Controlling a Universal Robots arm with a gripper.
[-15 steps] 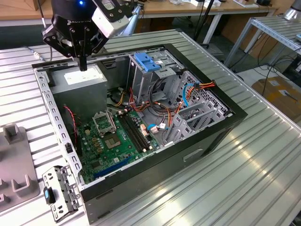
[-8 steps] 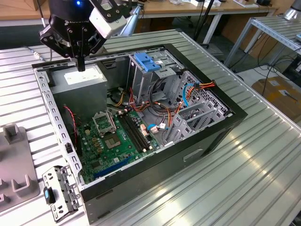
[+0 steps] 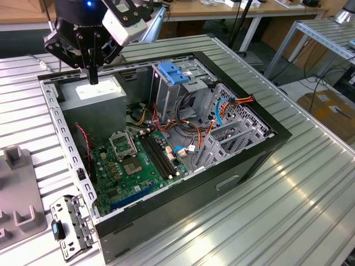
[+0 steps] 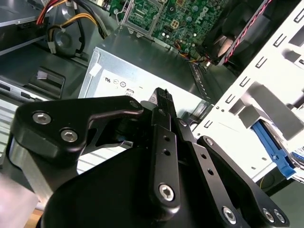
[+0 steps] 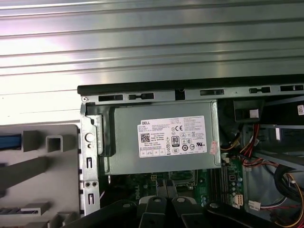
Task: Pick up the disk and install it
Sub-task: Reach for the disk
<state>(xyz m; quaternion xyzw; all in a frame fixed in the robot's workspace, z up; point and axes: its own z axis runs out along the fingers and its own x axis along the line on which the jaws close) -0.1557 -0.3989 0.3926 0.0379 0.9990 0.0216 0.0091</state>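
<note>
My gripper [image 3: 93, 75] hangs over the back left corner of the open computer case [image 3: 277, 136], just above the grey power supply [image 3: 94, 91]. Its black fingers are pressed together and hold nothing; in the second wrist view the gripper [image 4: 161, 97] points down at the power supply's label. A bright blue ribbed rail [image 4: 274, 153], which looks like the disk's edge, lies outside the case beside the grey fixture. The same blue strip [image 5: 9, 141] is cut off by the frame edge in the first wrist view. The rest of the disk is out of view.
The tall grey drive cage [image 3: 172, 91] with a light blue handle [image 3: 173, 73] stands mid-case. The green motherboard [image 3: 133, 166] and loose cables [image 3: 194, 133] fill the floor. A perforated bracket [image 3: 72, 227] lies by the front corner, and the grey fixture [image 3: 16, 188] is at the exterior view's left.
</note>
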